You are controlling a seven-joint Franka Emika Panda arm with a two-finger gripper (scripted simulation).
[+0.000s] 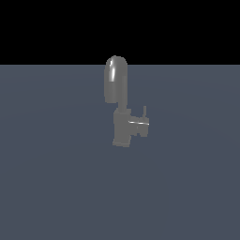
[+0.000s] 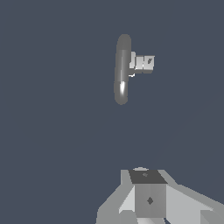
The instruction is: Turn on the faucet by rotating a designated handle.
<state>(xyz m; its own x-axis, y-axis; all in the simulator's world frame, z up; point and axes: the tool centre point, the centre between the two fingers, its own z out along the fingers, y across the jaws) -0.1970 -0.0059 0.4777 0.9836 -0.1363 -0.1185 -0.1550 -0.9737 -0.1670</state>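
Observation:
A small grey faucet (image 1: pixel 122 127) stands in the middle of the exterior view, its tall rounded spout (image 1: pixel 116 79) rising over a blocky body. The handle (image 1: pixel 140 123), a short stub with a thin upright lever, sticks out toward the exterior view's right. From the wrist view, the faucet (image 2: pixel 122 70) is seen from above with the handle (image 2: pixel 143 62) beside it. My gripper (image 2: pixel 148 181) shows only in the wrist view, well apart from the faucet. Its fingers read as one block with no gap, holding nothing. Neither arm nor gripper appears in the exterior view.
A flat blue-grey floor (image 1: pixel 56 187) spreads around the faucet, with a black background beyond its far edge. No other objects are in view.

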